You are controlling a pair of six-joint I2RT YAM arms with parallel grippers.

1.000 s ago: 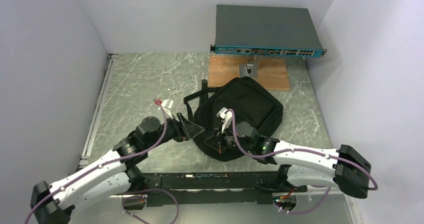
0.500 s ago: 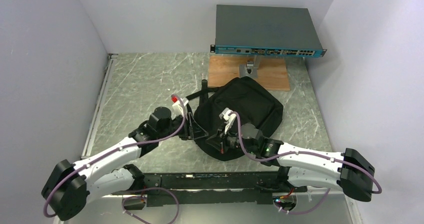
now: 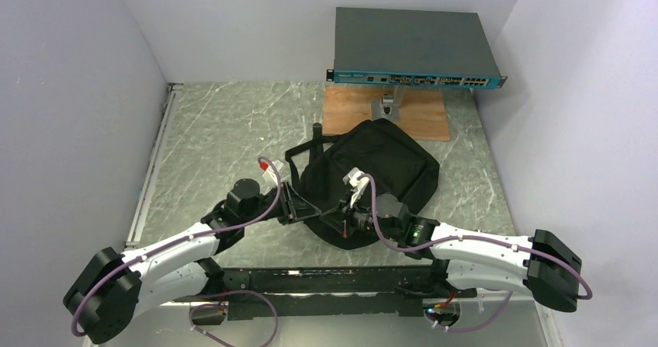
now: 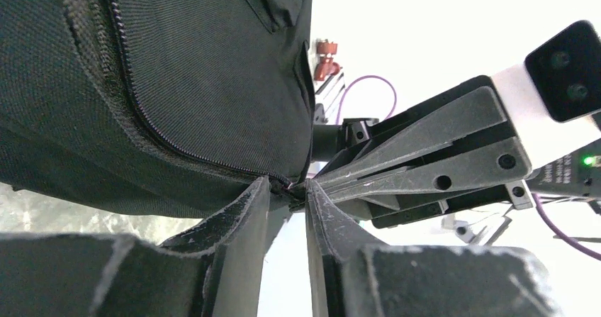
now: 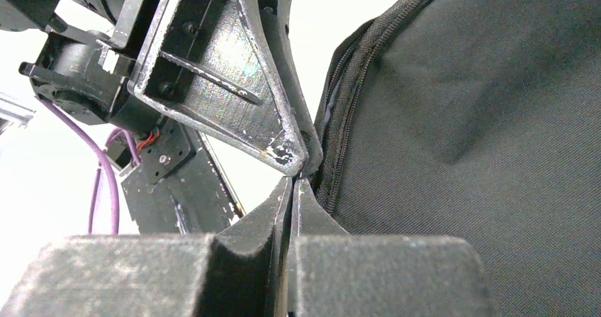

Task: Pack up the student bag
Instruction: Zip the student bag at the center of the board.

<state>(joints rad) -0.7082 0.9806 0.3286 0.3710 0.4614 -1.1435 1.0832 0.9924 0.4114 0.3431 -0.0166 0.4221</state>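
student bag (image 3: 380, 164) lies mid-surface (image 3: 225, 130), and its zipper (image 4: 142, 118) looks closed at the 7 o'clock corner. Both arms meet there tip to tip.

left pincer (image 4: 287, 189): fingers a sliver apart around the zip end, not clamped.

right pincer (image 5: 292, 186): fingers together; can't tell if it nips fabric.

Risks:
- tips clash in the crowded spot
- tab slips out
- soft bag drags instead of unzipping if poorly anchored

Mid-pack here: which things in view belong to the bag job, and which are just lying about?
Job: black backpack; left gripper and right gripper at its zipper edge.
Lying about: network switch, metal stand, wooden board.
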